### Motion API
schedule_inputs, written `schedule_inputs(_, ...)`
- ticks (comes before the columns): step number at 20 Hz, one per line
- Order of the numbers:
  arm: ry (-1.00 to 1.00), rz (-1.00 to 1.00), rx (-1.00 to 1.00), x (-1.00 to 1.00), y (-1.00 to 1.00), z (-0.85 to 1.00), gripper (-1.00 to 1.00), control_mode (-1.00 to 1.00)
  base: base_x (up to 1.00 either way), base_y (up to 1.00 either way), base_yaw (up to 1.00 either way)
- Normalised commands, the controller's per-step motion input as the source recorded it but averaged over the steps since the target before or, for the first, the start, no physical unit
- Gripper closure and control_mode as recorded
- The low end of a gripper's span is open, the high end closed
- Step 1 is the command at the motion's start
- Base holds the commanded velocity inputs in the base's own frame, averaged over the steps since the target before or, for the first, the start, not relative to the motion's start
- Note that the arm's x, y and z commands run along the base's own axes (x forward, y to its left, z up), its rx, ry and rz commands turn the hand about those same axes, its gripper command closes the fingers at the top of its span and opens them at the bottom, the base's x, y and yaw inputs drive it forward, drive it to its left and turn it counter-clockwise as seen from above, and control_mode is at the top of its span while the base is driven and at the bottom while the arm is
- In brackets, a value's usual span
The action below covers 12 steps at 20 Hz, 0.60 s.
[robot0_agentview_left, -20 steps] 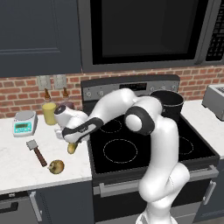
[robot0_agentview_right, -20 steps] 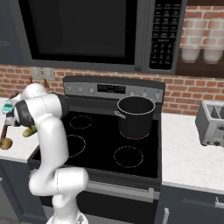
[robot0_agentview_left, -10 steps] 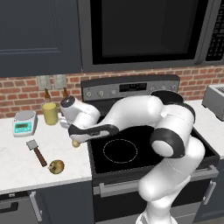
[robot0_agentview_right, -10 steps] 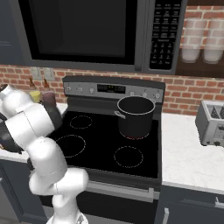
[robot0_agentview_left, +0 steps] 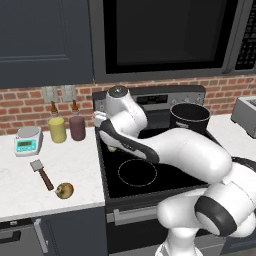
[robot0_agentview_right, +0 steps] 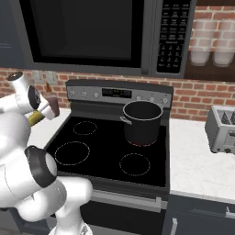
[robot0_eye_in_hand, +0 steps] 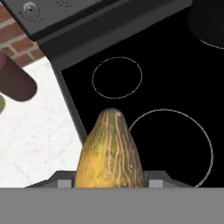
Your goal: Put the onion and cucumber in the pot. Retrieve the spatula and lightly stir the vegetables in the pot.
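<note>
The yellow-green cucumber [robot0_eye_in_hand: 109, 151] is clamped in my gripper [robot0_eye_in_hand: 109, 181], which is shut on it, its tapered tip pointing at the stove's left burners. From the left base view the gripper [robot0_agentview_left: 111, 144] hangs over the cooktop's left edge with the cucumber [robot0_agentview_left: 112, 148] peeking out below the hand. Seen from the right, the cucumber [robot0_agentview_right: 36, 118] shows beside the white wrist. The dark pot [robot0_agentview_left: 190, 117] stands on the back right burner, also pot [robot0_agentview_right: 142, 121]. The tan onion [robot0_agentview_left: 64, 190] lies on the left counter near its front, just beside the spatula [robot0_agentview_left: 42, 173].
A yellow jar [robot0_agentview_left: 57, 130], a maroon jar [robot0_agentview_left: 76, 128] and a small scale [robot0_agentview_left: 27, 140] line the counter's back. A toaster [robot0_agentview_right: 222, 129] sits on the right counter. The black cooktop [robot0_agentview_right: 105, 151] lies between me and the pot.
The arm has swung right from the left counter to the stove's left edge, carrying the cucumber. Onion, spatula and pot have stayed put.
</note>
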Motion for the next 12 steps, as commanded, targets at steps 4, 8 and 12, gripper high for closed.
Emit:
schedule_inputs(4, -0.04, 0.00, 0.01, -0.19, -1.00, 0.77, 1.00, -1.00, 0.00, 0.00, 0.00)
schedule_inputs(8, -0.17, 0.00, -0.10, -0.15, -1.00, 0.39, 1.00, -1.00, 0.00, 0.00, 0.00)
schedule_inputs(12, -0.22, 0.00, -0.21, -0.11, -1.00, 0.23, 1.00, -1.00, 0.00, 0.00, 0.00)
